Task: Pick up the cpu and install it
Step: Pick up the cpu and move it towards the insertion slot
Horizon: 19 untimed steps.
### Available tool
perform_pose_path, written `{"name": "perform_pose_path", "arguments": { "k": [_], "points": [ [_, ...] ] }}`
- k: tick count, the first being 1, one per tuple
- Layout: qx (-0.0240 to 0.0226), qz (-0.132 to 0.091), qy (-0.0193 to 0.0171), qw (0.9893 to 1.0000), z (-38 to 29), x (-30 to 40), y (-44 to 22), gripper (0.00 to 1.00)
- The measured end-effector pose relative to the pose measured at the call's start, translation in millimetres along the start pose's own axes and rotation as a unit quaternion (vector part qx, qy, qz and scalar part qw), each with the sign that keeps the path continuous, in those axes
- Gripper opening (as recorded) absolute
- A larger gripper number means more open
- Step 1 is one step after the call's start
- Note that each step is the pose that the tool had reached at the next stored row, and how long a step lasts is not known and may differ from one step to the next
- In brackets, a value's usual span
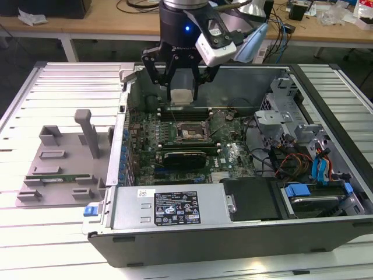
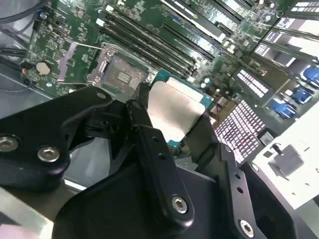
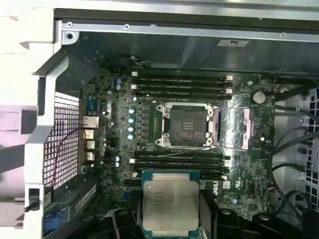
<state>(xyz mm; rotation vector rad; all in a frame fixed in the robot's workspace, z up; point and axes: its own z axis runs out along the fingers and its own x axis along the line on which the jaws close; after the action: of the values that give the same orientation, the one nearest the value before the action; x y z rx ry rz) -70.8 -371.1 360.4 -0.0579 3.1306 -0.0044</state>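
Note:
The cpu (image 3: 170, 203), a flat square chip with a silver top and a thin green rim, hangs in the air above the open computer case. My gripper (image 1: 181, 95) is shut on the cpu (image 1: 181, 96), one black finger on each side. In the second wrist view the fingers (image 2: 149, 130) clamp the cpu (image 2: 175, 113) by its edges. The square black socket (image 3: 187, 125) lies open on the motherboard with its metal frame swung aside. The socket (image 1: 190, 133) sits lower than the chip and a little toward the case's front.
Memory slots (image 3: 179, 84) run along both sides of the socket. The case's side wall (image 1: 119, 146) stands at the exterior view's left. A grey fixture (image 1: 64, 157) holding a long green stick lies outside it. Drive bays and cables (image 1: 303, 157) fill the exterior view's right.

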Motion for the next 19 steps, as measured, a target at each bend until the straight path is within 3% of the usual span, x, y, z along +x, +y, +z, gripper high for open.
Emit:
{"name": "perform_pose_path", "arguments": {
  "k": [10, 15, 19],
  "points": [
    [0.0, 0.0, 0.0007, 1.0, 6.0, -16.4, 2.4, 0.55],
    [-0.0001, 0.0, 0.0015, 1.0, 12.3, -32.9, 5.6, 0.55],
    [-0.0001, 0.0, 0.0018, 1.0, 15.2, -41.3, 8.7, 0.55]
  ]
}}
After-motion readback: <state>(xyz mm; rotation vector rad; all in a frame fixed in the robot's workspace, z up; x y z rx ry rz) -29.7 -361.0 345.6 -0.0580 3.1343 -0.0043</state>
